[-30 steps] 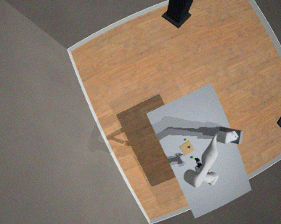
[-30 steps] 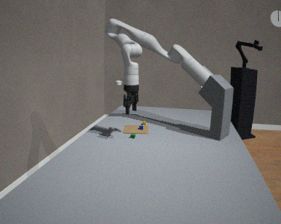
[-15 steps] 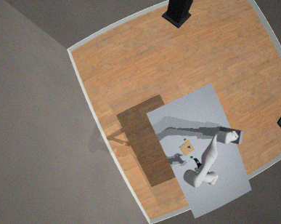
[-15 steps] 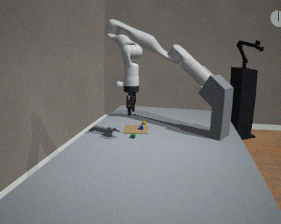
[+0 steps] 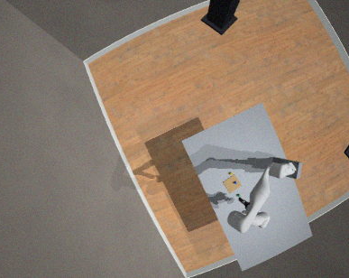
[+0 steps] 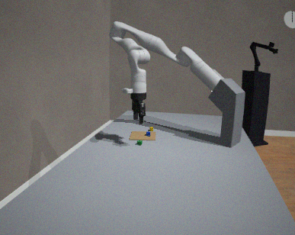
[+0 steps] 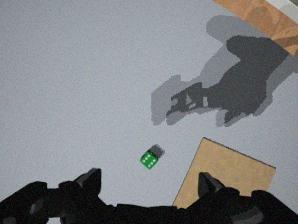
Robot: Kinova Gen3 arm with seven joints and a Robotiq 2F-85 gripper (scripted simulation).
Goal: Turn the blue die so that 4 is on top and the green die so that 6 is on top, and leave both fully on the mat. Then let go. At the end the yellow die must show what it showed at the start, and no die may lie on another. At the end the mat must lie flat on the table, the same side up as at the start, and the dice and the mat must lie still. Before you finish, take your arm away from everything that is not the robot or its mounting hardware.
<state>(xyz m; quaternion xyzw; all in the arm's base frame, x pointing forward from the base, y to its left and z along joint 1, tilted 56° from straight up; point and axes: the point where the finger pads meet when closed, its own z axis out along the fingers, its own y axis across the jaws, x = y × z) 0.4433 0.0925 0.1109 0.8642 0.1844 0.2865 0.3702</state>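
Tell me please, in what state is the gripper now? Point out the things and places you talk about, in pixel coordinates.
Gripper (image 5: 239, 197) (image 6: 139, 120) (image 7: 149, 181): open, holding nothing; the green die (image 5: 238, 195) (image 6: 139, 143) (image 7: 149, 160) lies on the table (image 5: 278, 235) (image 6: 151, 183) (image 7: 75, 100).
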